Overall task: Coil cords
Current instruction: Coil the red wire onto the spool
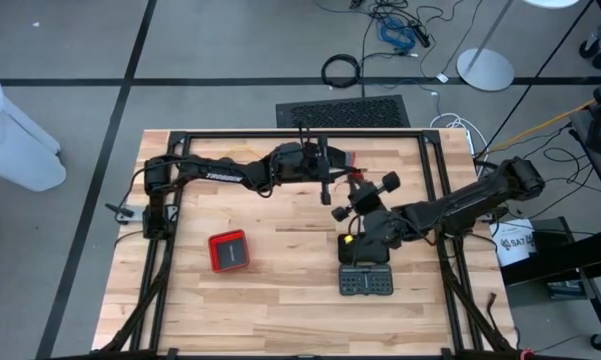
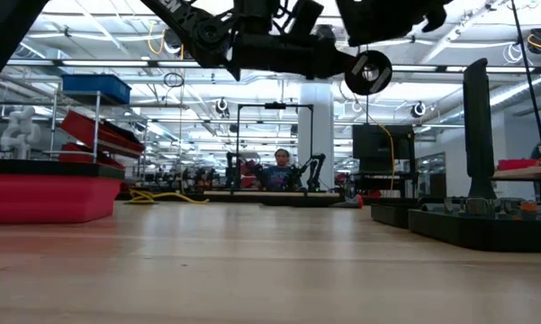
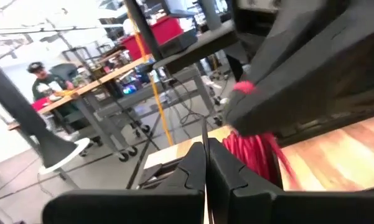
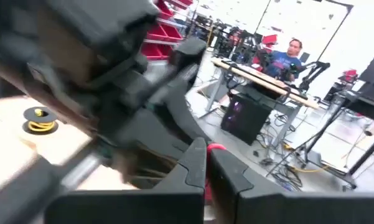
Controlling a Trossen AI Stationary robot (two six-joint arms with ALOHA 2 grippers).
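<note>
I have both arms raised over the bench's (image 1: 280, 290) far middle. The left end effector (image 3: 205, 163) is clenched on a thin dark cord (image 3: 203, 127), its red coil (image 3: 252, 152) just beyond; the right end effector (image 4: 206, 167) is clenched alongside, I judge to help wind.

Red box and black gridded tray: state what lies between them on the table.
Nothing. In the high view the stretch between the red box and the black gridded tray is bare wooden tabletop.
</note>
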